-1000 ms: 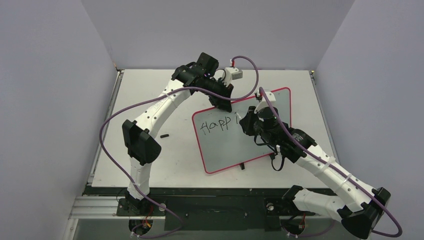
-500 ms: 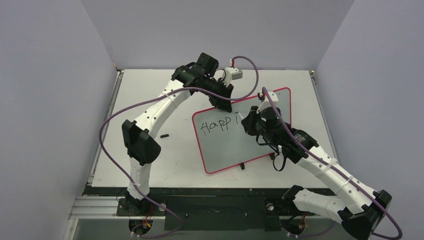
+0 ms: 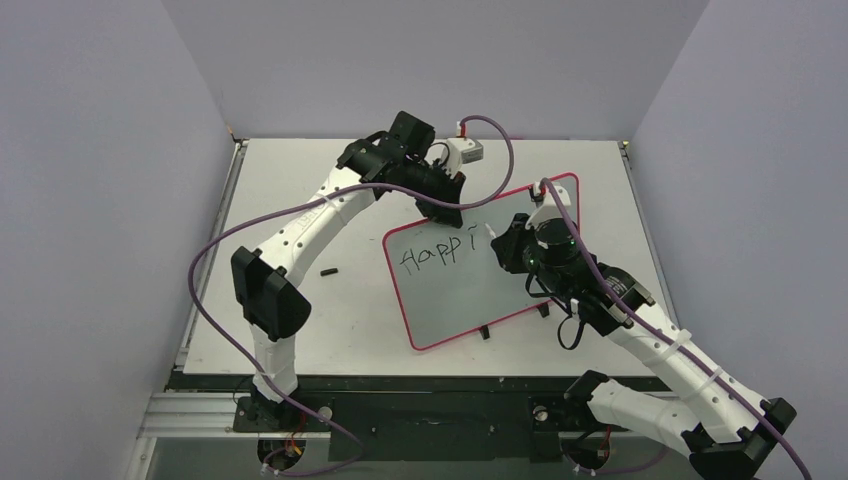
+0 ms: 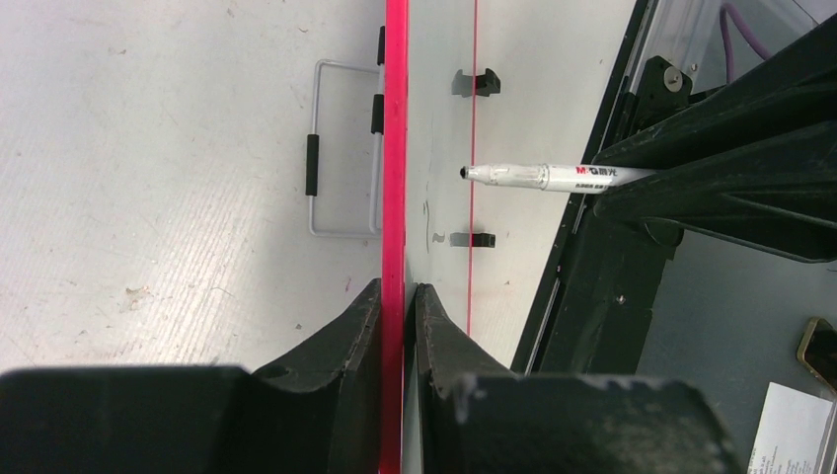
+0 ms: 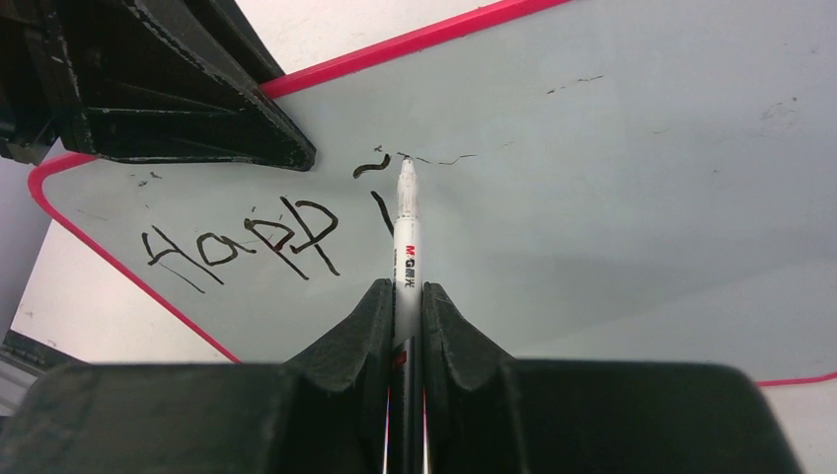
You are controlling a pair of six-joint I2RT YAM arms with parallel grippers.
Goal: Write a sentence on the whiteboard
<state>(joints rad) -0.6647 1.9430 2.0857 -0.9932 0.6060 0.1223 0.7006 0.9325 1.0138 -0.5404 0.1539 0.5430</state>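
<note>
The right gripper [image 3: 507,247] is now sitting farther to the right over the whiteboard [image 3: 455,300] than a second ago. Its arm is stretching lower across the near right corner, and the left arm's elbow is hanging lower and further left. The black lettering [image 3: 430,254] is reading "Happ", followed by a short stroke that is now wearing a small curl above it.

The right gripper's fingers [image 5: 370,314] are pinching a white marker [image 5: 406,227], whose tip is pointing at a faint thin line just past the curl. Whether the tip is touching the surface cannot be told. The left gripper [image 4: 401,294] is clamping the board's red rim [image 4: 395,148] at the far edge, jaws narrow around it.

The board is standing slanted across the middle of the white table [image 3: 300,200]. The right wrist is covering its right half, and two black tabs are showing along the near edge. A small dark piece [image 3: 327,270] left of the board is too small to identify. The right arm's elbow is running out of the frame.
</note>
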